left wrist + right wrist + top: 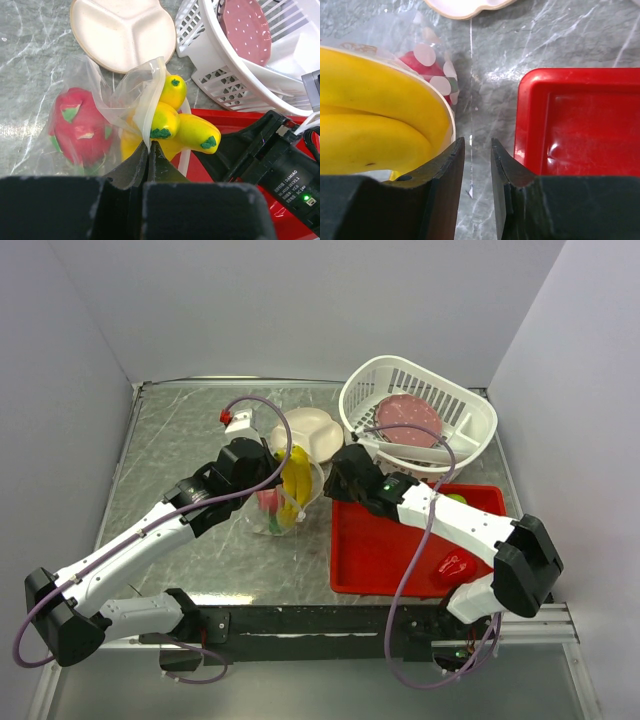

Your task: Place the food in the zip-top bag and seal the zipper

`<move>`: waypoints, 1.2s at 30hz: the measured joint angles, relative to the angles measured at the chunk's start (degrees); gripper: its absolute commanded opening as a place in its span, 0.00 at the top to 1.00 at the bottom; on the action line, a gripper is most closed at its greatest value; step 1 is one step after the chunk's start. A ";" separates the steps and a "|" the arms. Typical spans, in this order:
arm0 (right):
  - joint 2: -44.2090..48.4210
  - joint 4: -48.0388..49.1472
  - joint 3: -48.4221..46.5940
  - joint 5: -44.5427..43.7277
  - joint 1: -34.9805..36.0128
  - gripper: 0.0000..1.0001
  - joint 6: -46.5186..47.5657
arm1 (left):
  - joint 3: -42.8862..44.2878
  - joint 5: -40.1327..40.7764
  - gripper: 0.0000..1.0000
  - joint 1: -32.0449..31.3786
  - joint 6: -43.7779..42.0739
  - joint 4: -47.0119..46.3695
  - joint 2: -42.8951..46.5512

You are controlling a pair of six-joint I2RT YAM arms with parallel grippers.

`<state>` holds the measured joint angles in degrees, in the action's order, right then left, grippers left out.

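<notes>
The clear dotted zip-top bag (278,510) stands between the grippers, mouth up. The pink-red dragon fruit (80,127) is inside it. The yellow banana (185,132) sticks out of the mouth. My left gripper (149,146) is shut on the zipper strip (148,102) at the bag's mouth edge. My right gripper (477,145) is narrowly open and holds nothing solid, just right of the bag (432,65) and banana (370,125); only bare table shows through its gap. The small green apple (457,498) lies in the red tray.
A red tray (390,550) sits front right with a red object (452,565) in it. A white slotted basket (475,425) holding a reddish speckled disc (408,420) stands at the back right. A cream divided plate (310,432) lies behind the bag.
</notes>
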<state>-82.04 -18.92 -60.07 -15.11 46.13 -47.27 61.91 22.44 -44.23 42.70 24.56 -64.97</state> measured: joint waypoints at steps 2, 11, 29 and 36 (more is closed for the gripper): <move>-0.20 0.44 0.00 0.17 0.00 0.65 -0.33 | 0.00 0.00 0.99 0.00 0.00 0.11 0.02; 3.08 1.57 2.78 -0.33 0.00 0.65 -2.45 | 0.00 0.33 0.99 0.02 0.02 0.42 0.83; 3.02 4.35 2.36 -0.33 1.25 0.64 -3.48 | -0.24 0.39 0.99 0.07 0.07 0.55 1.14; 0.11 5.99 1.88 -0.02 1.46 0.92 -3.87 | -0.24 0.57 0.99 0.07 0.04 0.59 1.11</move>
<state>-81.93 -12.93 -58.19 -15.14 47.59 -51.13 61.67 23.00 -44.16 42.74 25.15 -63.86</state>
